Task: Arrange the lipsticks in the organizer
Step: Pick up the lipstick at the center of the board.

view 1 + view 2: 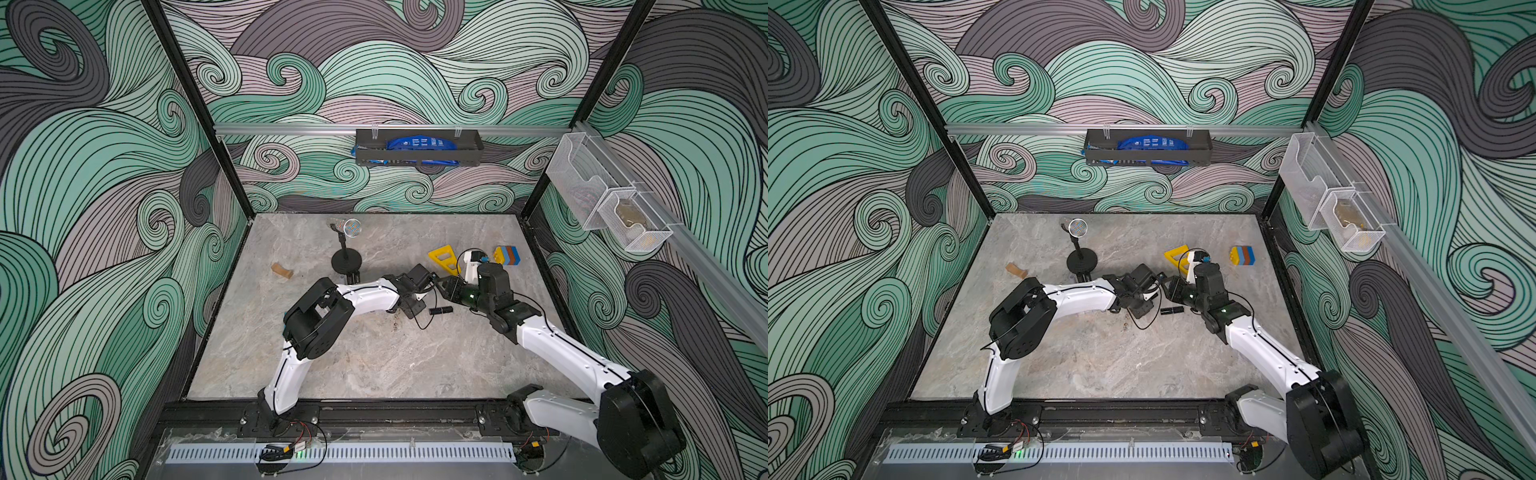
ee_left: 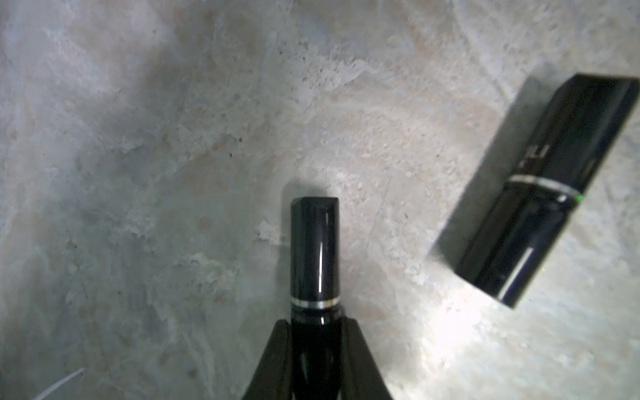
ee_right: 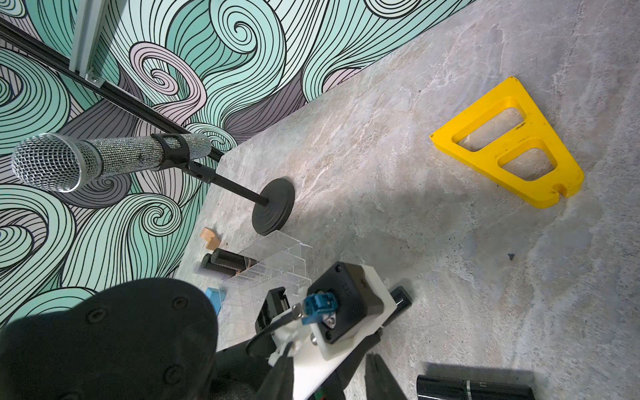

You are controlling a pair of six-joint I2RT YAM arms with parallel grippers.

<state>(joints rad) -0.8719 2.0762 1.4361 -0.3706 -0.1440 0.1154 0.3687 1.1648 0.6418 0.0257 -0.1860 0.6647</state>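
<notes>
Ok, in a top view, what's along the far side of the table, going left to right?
Small tan wooden block → sparkly silver microphone on a black stand → flat yellow plastic triangle with two holes → stack of colourful plastic blocks.

We see a robotics lab test cell. A white-and-black left arm (image 1: pixel 365 293) and right arm (image 1: pixel 561 353) are bolted to a black base rail (image 1: pixel 395 415) at the front of a stone-look tabletop (image 1: pixel 374 365), with bare wires (image 1: pixel 299 446) lying open below. Black frame posts (image 1: pixel 192 95) and an aluminium rail (image 1: pixel 291 129) box the space in. The walls (image 1: pixel 104 166) are printed panels of swirling waves. Wire baskets (image 1: pixel 577 174) hang from a side rail, and unrelated props sit about: a microphone on a stand (image 1: pixel 352 227), a yellow plastic piece (image 3: pixel 512 88), coloured blocks (image 1: pixel 508 255).
</notes>
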